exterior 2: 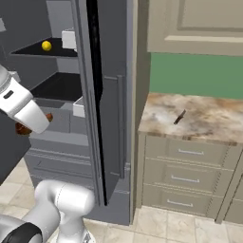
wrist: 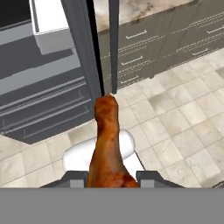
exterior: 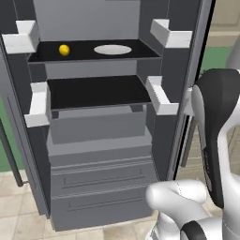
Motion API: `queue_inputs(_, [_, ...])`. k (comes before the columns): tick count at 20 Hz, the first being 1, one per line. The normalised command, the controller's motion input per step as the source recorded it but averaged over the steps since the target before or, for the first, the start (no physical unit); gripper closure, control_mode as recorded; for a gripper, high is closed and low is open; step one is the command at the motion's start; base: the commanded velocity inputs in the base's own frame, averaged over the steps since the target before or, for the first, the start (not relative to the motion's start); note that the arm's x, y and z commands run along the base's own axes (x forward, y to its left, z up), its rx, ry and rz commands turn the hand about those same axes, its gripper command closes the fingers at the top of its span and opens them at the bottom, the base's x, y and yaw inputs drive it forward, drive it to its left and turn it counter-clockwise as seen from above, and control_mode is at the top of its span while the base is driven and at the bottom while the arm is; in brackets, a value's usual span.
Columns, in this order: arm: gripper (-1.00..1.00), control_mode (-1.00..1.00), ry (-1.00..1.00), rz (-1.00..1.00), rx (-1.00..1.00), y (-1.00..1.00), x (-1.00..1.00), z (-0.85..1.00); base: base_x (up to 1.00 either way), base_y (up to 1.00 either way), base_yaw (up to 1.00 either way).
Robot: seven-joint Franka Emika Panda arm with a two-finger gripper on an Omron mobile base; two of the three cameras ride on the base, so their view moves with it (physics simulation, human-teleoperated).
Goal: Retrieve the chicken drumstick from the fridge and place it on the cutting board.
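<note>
The pincer [wrist: 110,178] is clamped on the glossy reddish-brown tapered chicken drumstick [wrist: 107,144]; beyond it, the tall grey fridge's [wrist: 48,100] door edge, open tiled floor [wrist: 183,122] beside.

Glossy, greasy-looking browned skin on the chicken drumstick [wrist: 107,148]. Matt grey, smooth panels on the fridge [exterior: 101,140], black satin shelves [exterior: 96,91] inside. Mottled polished stone on the counter [exterior 2: 194,116]. Smooth beige floor tiles [wrist: 175,127], faintly marbled.
</note>
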Motion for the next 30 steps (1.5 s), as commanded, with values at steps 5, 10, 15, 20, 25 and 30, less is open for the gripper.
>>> queue_inputs(5, [1.0, 1.0, 0.0, 0.0, 0.0, 0.0, 0.0, 0.0, -0.93, -0.97, 0.65])
queue_inputs(10, [1.0, 1.0, 0.0, 0.0, 0.0, 0.0, 0.0, 0.0, -0.18, -0.45, 0.71])
queue_inputs(15, [1.0, 1.0, 0.0, 0.0, 0.0, 0.0, 0.0, 0.0, -0.28, 0.38, 0.12])
queue_inputs(20, [1.0, 1.0, 0.0, 0.0, 0.0, 0.0, 0.0, 0.0, 0.03, 0.77, -0.08])
queue_inputs(25, [1.0, 1.0, 0.0, 0.0, 0.0, 0.0, 0.0, 0.0, 0.03, 0.89, -0.31])
queue_inputs(30, [1.0, 1.0, 0.0, 0.0, 0.0, 0.0, 0.0, 0.0, 0.38, 1.0, -0.37])
